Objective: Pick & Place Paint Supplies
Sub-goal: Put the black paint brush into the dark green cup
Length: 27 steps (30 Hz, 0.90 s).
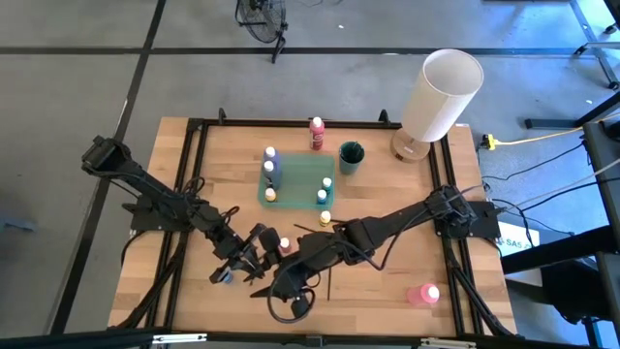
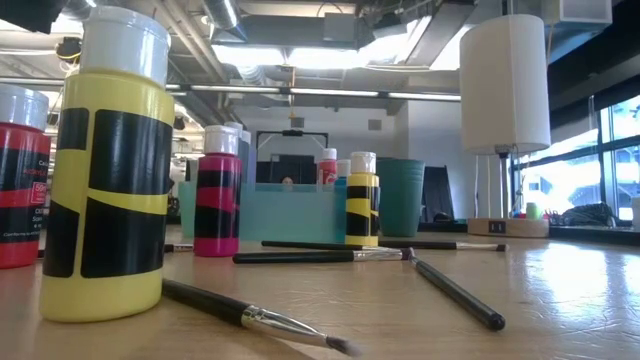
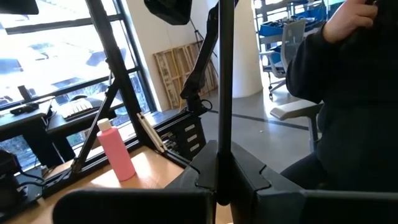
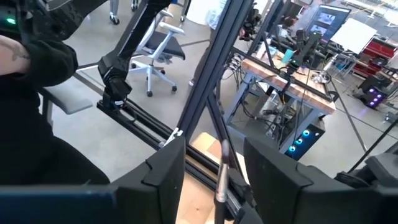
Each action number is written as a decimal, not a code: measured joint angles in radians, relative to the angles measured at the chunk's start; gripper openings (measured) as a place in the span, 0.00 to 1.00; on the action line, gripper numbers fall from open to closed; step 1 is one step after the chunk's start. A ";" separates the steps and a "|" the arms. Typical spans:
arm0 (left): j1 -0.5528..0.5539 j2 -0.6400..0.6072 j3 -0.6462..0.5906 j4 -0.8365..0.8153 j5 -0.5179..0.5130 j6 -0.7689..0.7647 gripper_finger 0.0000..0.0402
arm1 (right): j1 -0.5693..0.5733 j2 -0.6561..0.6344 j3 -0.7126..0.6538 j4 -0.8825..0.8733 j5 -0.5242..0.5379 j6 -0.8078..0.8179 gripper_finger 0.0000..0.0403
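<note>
My left gripper (image 1: 247, 254) (image 3: 225, 186) hovers near the table's front edge, left of centre, shut on a thin dark-handled brush (image 3: 225, 93). My right gripper (image 1: 291, 264) (image 4: 219, 168) faces it closely, open, one finger on each side of the same brush's metal ferrule (image 4: 219, 179) with a gap on both sides. A teal tray (image 1: 295, 194) mid-table holds several white-capped paint bottles. Near it stand a red bottle (image 1: 317, 134) and a yellow one (image 1: 325, 219). A pink bottle (image 1: 423, 294) stands at the near right. More brushes (image 2: 320, 256) lie flat on the wood. My left gripper pinches the brush's dark handle (image 3: 225, 163) between its two fingers. The fingers point level and lie across the handle. The brush runs straight up through the left wrist view. Its lower end is hidden behind the fingers.
A big white cylinder (image 1: 441, 97) on a wooden base stands at the far right corner, a teal cup (image 1: 351, 155) beside the tray. A black frame (image 1: 291, 123) rims the table. A person in dark clothes (image 3: 348, 112) sits beyond the near edge.
</note>
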State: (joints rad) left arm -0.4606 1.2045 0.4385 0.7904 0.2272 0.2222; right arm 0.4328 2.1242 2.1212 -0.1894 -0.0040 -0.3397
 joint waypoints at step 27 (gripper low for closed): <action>0.018 0.000 0.000 -0.002 0.017 -0.018 0.02 | -0.005 0.019 -0.001 -0.021 0.003 0.000 0.24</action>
State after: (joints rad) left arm -0.4429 1.2045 0.4385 0.7885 0.2445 0.2037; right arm 0.4274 2.1429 2.1201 -0.2104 -0.0006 -0.3393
